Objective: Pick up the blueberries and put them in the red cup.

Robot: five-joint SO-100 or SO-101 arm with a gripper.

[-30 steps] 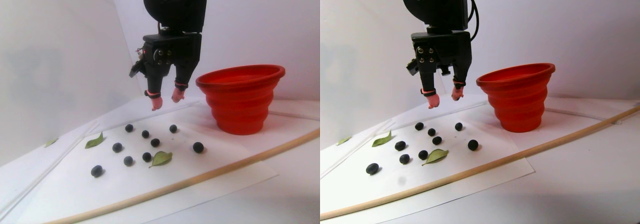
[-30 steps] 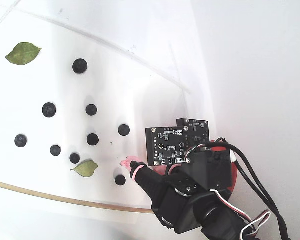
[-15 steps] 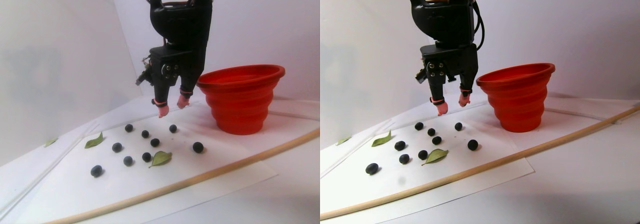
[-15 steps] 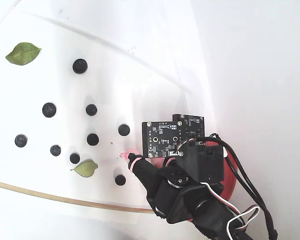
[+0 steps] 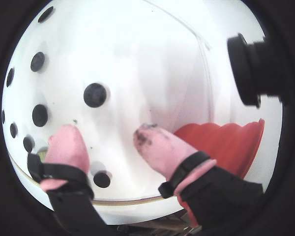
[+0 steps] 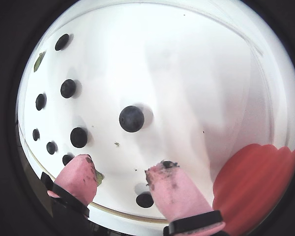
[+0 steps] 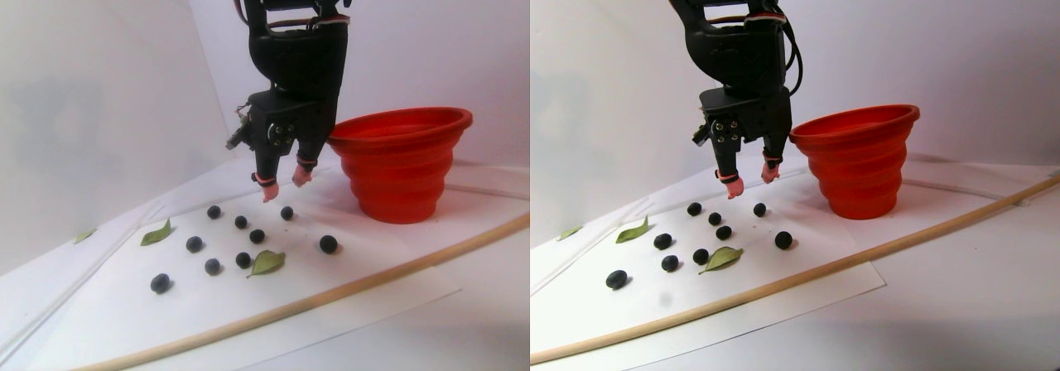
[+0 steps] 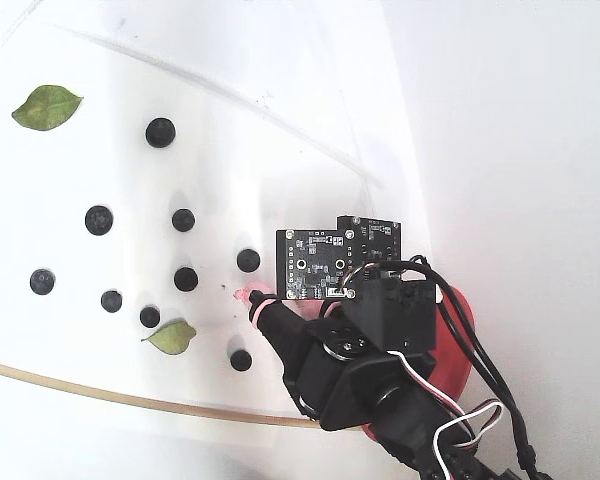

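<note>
The blueberries (image 7: 257, 236) are showing as small, round, dark navy balls, nearly black, lying scattered and apart from one another on a white sheet (image 7: 166, 321); nine are showing in the fixed view (image 8: 186, 279), with two flat green leaves (image 8: 170, 337) lying among them. The red cup (image 7: 399, 164) is standing upright just beyond the berries, cone-shaped with stepped rings and a wide rim, by far the largest coloured thing there. The gripper (image 7: 282, 185) is hanging point-down above the sheet beside the cup, its two pink-tipped fingers (image 5: 160, 147) spread apart and holding nothing. In a wrist view one berry (image 6: 132, 119) is lying ahead of the fingertips, and another (image 6: 144, 199) is sitting between the two fingers, partly covered by the right-hand one. Fisheye bending and the dark lens surround are cutting off the berries at the left edge of both wrist views, and only part of the cup's ribbed side is showing there. In the fixed view from above the arm is covering much of the cup (image 8: 452, 345). A thin wooden rod (image 7: 331, 292) is lying across the near side of the sheet.
</note>
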